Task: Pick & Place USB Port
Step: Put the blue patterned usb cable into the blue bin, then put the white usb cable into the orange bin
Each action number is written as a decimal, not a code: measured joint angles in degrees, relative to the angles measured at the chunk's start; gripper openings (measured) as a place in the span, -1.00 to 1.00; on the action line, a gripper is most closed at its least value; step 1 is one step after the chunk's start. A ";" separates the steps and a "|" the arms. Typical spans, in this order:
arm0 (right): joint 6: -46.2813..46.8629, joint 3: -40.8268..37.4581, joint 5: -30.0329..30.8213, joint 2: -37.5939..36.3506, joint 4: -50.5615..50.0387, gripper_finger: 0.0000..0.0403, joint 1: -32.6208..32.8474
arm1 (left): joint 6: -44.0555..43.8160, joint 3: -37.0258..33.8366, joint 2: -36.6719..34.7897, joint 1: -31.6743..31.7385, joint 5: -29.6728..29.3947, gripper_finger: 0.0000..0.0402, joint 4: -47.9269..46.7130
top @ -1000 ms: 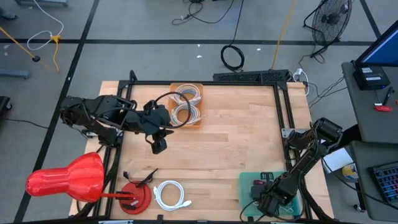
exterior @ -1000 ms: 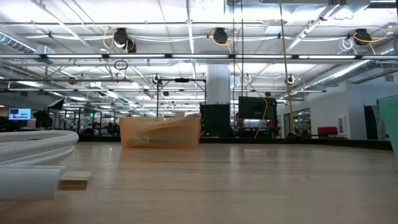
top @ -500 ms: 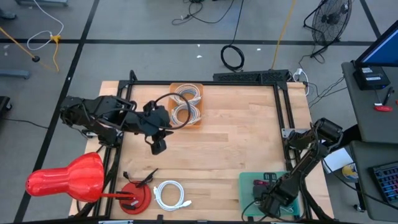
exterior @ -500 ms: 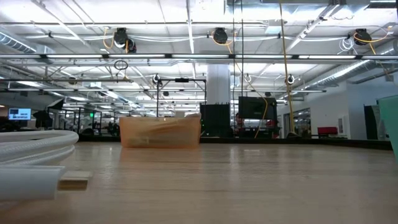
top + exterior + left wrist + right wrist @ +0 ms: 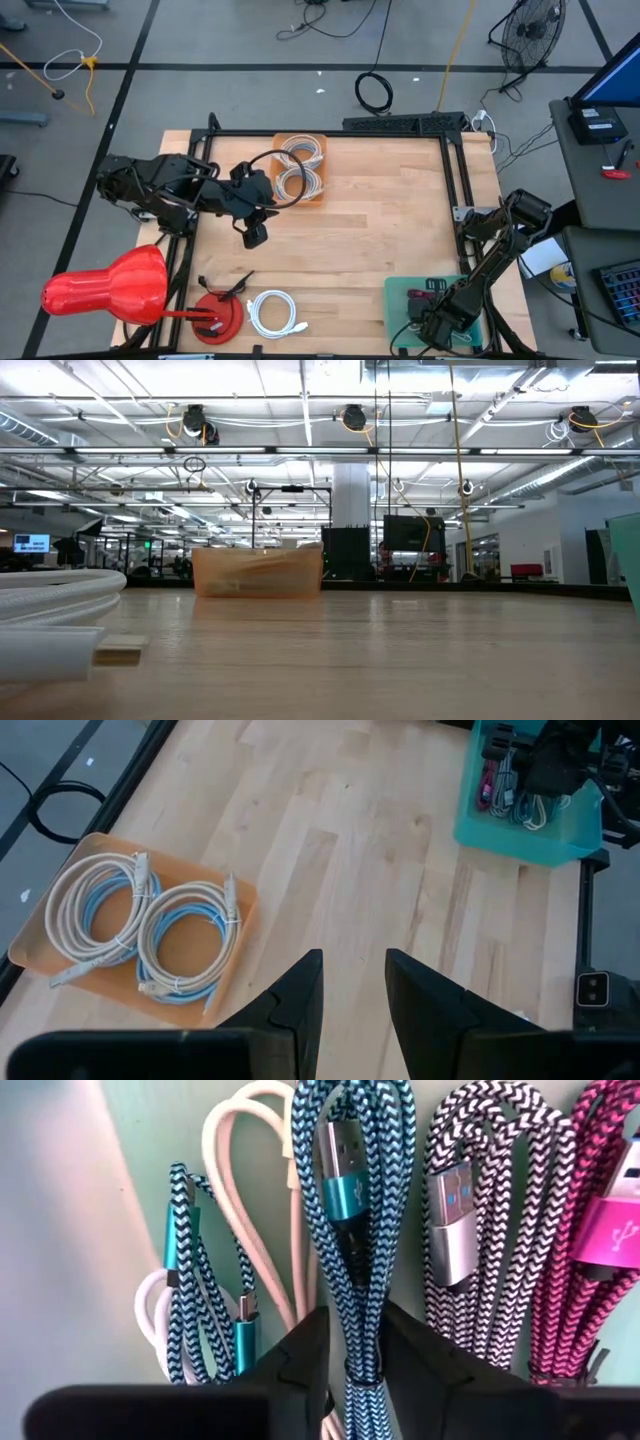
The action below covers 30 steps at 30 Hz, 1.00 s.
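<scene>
right claw: down inside the teal bin at the near right corner of the table, fingers either side of a teal braided USB cable. There was a thin gap on each side of the bundle, so it looked loosened rather than clamped. It was no longer gripping, just straddling.
next to it: a grey-and-white braided cable, a pink one and a plain white one, all bundled side by side in the same bin.
left claw: hovering well above the table on the far left side, fingers parted, nothing between them.
under the left claw: an orange tray with two coiled white-and-blue cables.
near edge: a loose white cable coil beside a red stand.
progress: I'd say nearly done. The teal cable was already set down in the bin, and the fingers were letting it go.
</scene>
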 joint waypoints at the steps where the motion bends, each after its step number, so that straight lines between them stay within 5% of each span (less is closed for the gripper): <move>1: 0.03 0.00 0.04 -0.07 0.00 -0.57 0.00 | 0.00 0.00 0.00 -0.02 -0.02 -0.45 0.00; 18: 5.35 -0.26 -0.12 -6.37 -8.98 -0.38 -0.41 | 0.24 -0.07 0.92 -0.24 0.04 -0.45 0.02; 26: 6.05 -0.17 -1.02 -15.61 -10.14 -0.38 -2.94 | 0.09 -0.04 1.27 -0.31 0.00 -0.45 -0.31; 30: 6.06 -0.15 3.24 -22.26 -9.37 -0.38 -6.61 | 0.07 -0.04 1.29 -0.27 -0.02 -0.45 -0.27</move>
